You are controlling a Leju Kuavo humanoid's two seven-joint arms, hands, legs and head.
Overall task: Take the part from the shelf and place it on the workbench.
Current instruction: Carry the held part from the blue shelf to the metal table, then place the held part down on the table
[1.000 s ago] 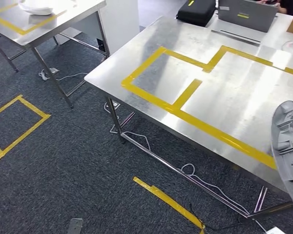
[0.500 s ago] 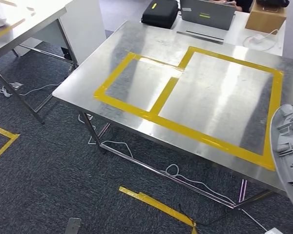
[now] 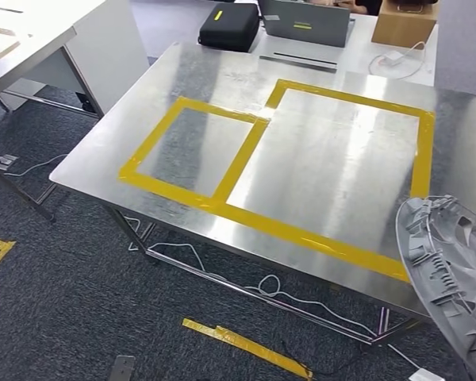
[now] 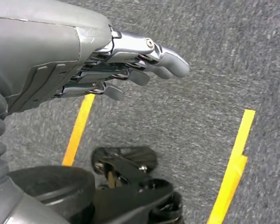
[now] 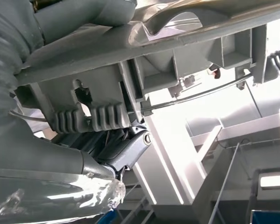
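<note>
The right hand (image 5: 124,151) grips the grey ribbed part (image 3: 454,270), fingers curled under its moulded ribs; the part sits above that hand, at the near right corner of the steel worktop (image 3: 343,151). The left hand (image 4: 131,60) hangs over carpet, fingers straight, holding nothing.

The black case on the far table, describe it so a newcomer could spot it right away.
Start at the steel workbench with yellow tape rectangles. Behind its far edge lies the black case, left of a grey laptop. It is dark and bears a yellow mark.
</note>
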